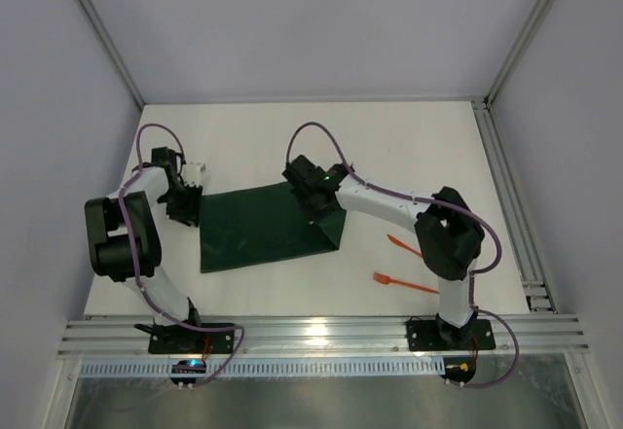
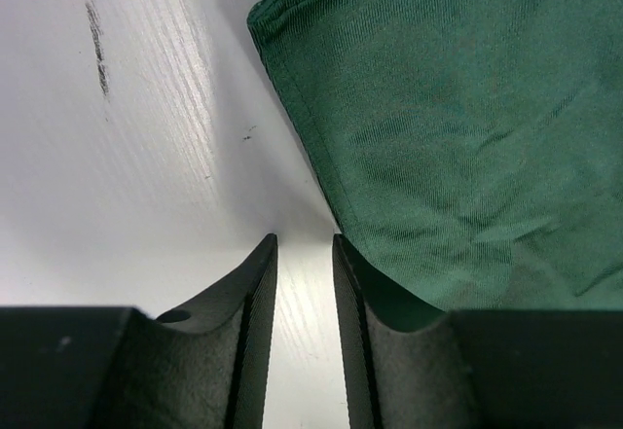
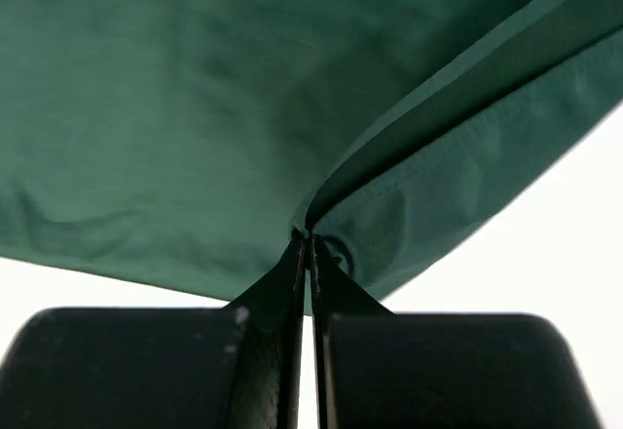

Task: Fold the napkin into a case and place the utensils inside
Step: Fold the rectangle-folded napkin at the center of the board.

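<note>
Folding is the step in hand. The napkin [image 1: 255, 232] lies partly folded on the counter [image 1: 292, 147], left of middle. The right tool [image 3: 309, 241] is pinched tight on its right edge, with a fold raised. The left tool [image 2: 305, 246] sits at the left edge, jaws a narrow slit apart and gripping nothing. The utensils [image 1: 404, 282] lie well apart to the right. Next, the right tool probably carries its layer across while the left secures the cloth; the layer count is unclear.
</note>
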{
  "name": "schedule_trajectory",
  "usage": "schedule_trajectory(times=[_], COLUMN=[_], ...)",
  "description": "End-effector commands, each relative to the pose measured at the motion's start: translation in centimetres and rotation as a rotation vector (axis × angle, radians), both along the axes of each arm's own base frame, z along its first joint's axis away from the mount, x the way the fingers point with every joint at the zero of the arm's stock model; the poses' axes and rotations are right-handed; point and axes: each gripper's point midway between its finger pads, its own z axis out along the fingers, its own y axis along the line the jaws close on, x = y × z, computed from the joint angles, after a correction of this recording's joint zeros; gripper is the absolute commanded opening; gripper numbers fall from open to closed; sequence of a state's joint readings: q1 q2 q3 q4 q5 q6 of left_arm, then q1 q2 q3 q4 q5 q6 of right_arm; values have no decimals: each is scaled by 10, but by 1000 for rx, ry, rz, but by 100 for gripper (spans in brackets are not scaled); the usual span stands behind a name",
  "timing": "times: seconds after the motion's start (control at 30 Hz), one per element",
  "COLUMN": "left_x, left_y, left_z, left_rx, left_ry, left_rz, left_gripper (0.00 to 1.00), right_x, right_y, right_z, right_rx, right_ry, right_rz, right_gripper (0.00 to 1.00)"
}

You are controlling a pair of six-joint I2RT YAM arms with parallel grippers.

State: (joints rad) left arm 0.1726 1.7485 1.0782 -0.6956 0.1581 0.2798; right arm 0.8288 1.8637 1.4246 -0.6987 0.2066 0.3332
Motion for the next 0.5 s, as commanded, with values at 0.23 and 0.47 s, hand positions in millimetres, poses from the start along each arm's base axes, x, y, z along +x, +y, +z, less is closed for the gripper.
schedule_trajectory(times=[0.23, 0.47], left_x=[-6, -5], left_y=[-10, -14], left_z=[-18, -20], left_rx=[-61, -89], left_ry=[34, 46], left_rz=[-16, -26], left_gripper=[18, 6], right_x=[-35, -69], right_y=[189, 256], right_z=[40, 44], right_rx=[242, 414], right_ry=[-99, -86], right_rz=[394, 540], right_gripper=[4, 4])
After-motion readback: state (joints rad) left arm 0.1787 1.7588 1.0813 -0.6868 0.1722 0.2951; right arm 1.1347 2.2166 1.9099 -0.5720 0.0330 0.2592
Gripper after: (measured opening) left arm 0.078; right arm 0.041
